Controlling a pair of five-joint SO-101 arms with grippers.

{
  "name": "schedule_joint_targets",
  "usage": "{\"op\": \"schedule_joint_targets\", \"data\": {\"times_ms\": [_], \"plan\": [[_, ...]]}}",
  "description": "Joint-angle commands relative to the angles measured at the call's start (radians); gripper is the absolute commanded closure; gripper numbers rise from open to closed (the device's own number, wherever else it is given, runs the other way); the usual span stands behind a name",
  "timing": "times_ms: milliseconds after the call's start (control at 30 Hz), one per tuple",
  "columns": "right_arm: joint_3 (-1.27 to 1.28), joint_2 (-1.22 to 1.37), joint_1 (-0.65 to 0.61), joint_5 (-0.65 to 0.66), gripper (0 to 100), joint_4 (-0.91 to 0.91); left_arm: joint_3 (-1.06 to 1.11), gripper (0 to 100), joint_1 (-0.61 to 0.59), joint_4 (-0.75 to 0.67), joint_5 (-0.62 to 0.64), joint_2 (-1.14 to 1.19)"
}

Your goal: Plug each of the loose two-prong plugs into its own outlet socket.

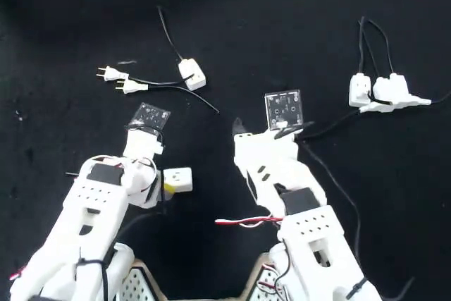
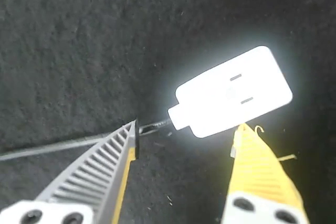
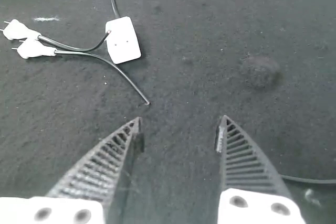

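White outlet socket point(image 2: 231, 90) just beyond left gripper point(image 2: 187, 129), spread apart, right gripper point(image 3: 180, 121) likewise apart above black table point(image 3: 236, 24).

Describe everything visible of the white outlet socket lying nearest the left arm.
The outlet socket is a white, plastic-looking rounded block lying flat on the black cloth, its two slots facing up and empty. A thin black cord leaves a narrow neck at one end. It sits just past the tips of the open left gripper, in line with the gap; whether a finger touches it cannot be told.
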Motion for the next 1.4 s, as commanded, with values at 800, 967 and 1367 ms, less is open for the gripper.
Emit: {"op": "schedule_joint_targets", "data": {"times_ms": [800, 967, 1367], "plan": [[-0.047, -0.024, -0.028, -0.006, 77.6, -0.032, -1.003, 79, -0.314, 0.331, -0.011, 0.611], [-0.047, -0.024, -0.028, -0.006, 77.6, -0.032, -1.063, 77, -0.312, 0.196, 0.003, 0.764], [-0.048, -0.024, -0.028, -0.006, 77.6, -0.032, -1.612, 71, -0.309, 0.198, 0.511, 1.277]]}}
